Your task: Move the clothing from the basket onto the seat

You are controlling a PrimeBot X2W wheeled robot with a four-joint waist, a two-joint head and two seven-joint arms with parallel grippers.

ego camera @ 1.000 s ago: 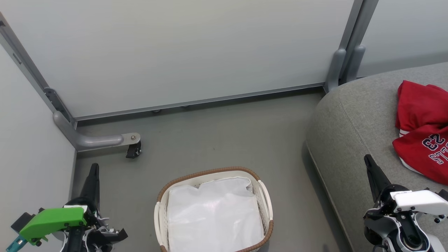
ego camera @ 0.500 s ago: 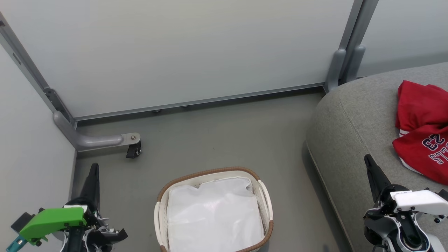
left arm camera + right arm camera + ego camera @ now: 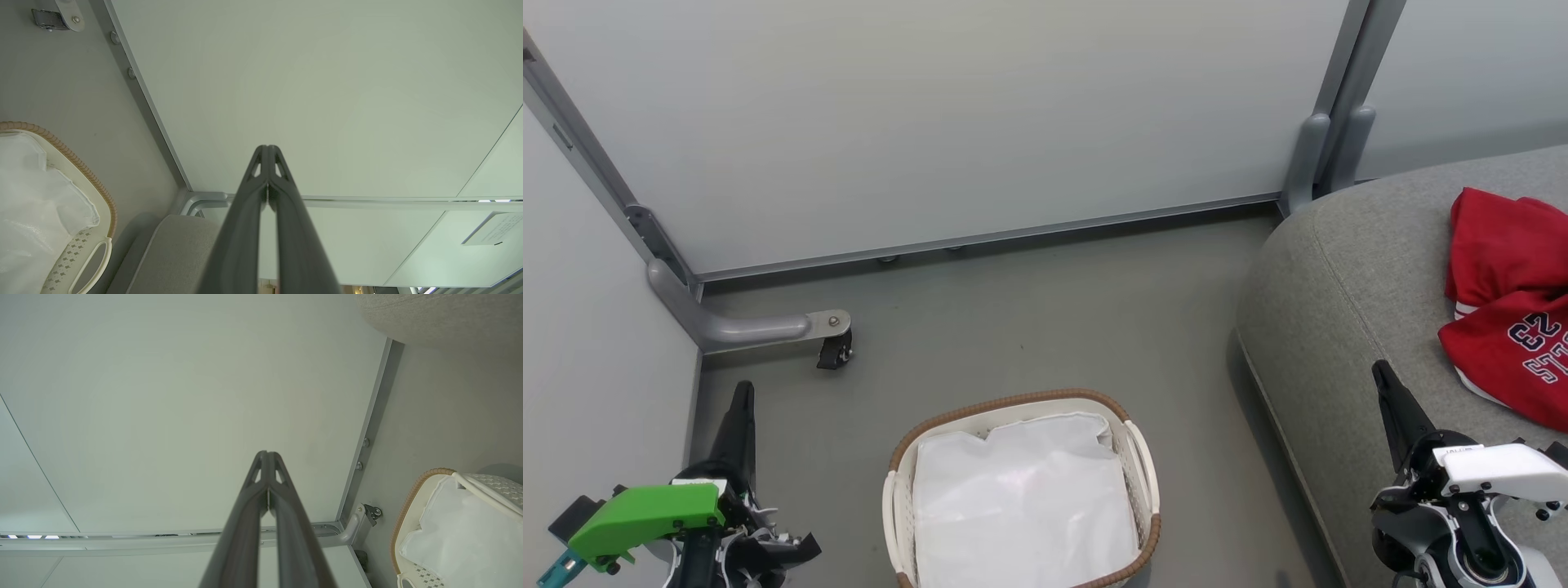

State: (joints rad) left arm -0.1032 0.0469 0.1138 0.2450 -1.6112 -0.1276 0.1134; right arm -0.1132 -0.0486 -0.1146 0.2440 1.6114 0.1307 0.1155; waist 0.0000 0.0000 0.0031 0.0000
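First speaker: What does the head view show?

Second speaker: Low in the picture are a left claw [image 3: 740,407] and a right claw [image 3: 1390,394]. Each has its two dark fingers pressed together and holds nothing. Between them, on the grey floor [image 3: 1045,327], sits the basket [image 3: 1013,400], with a white liner [image 3: 1021,498] inside and no red fabric visible. The clothing [image 3: 1507,302], red and printed "23", lies on the seat [image 3: 1347,269] at the right, running past the picture's edge.

First speaker: And the left wrist view?

Second speaker: The fingers meet at their tips against a pale wall panel [image 3: 327,81]. The basket's rim and liner are at the left edge.

First speaker: And the right wrist view?

Second speaker: Closed, empty fingers again. The basket is at lower right and a corner of the seat at top right.

First speaker: What could go wrong?

Second speaker: The job looks done, so the main risk is an unneeded reach. A claw could pinch the liner, mistaking it for a garment, and tip the light basket. The right claw hangs near the seat's front, so a careless swing could snag the clothing and drag it off. I cannot tell whether anything hides under the liner.
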